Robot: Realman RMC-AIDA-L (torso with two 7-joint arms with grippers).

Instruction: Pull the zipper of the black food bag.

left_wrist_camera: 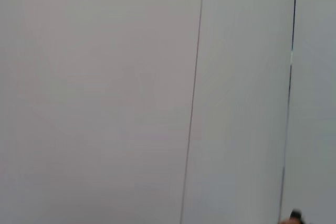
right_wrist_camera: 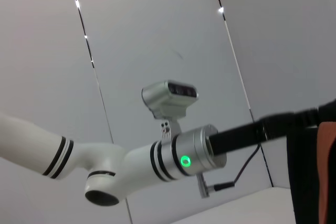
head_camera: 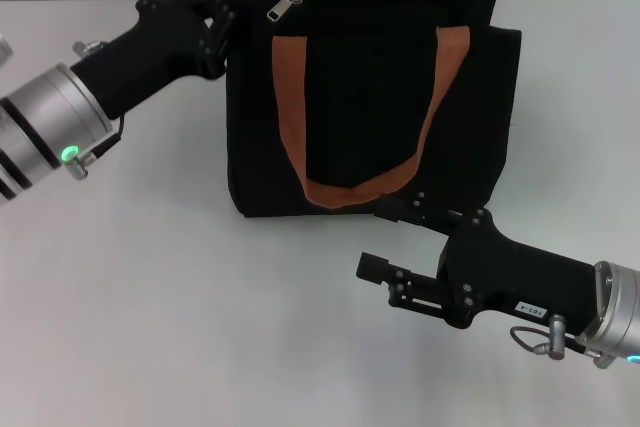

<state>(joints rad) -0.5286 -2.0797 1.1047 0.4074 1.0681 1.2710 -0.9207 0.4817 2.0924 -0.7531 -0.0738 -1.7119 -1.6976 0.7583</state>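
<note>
The black food bag point(head_camera: 370, 97) stands upright in the middle of the white table, its orange-brown handles point(head_camera: 290, 107) hanging down its front. The silvery zipper point(head_camera: 283, 7) lies near the bag's top left corner. My left gripper point(head_camera: 218, 27) presses against the bag's upper left edge, just left of the zipper. My right gripper point(head_camera: 386, 239) is low at the front right, open and holding nothing, with one finger by the bag's bottom edge. In the right wrist view a strip of the bag point(right_wrist_camera: 307, 177) shows beside my left arm point(right_wrist_camera: 184, 156).
Bare white table point(head_camera: 200, 327) spreads in front of and to the left of the bag. A grey panelled wall point(left_wrist_camera: 157, 98) stands behind. My left wrist camera point(right_wrist_camera: 169, 97) shows in the right wrist view.
</note>
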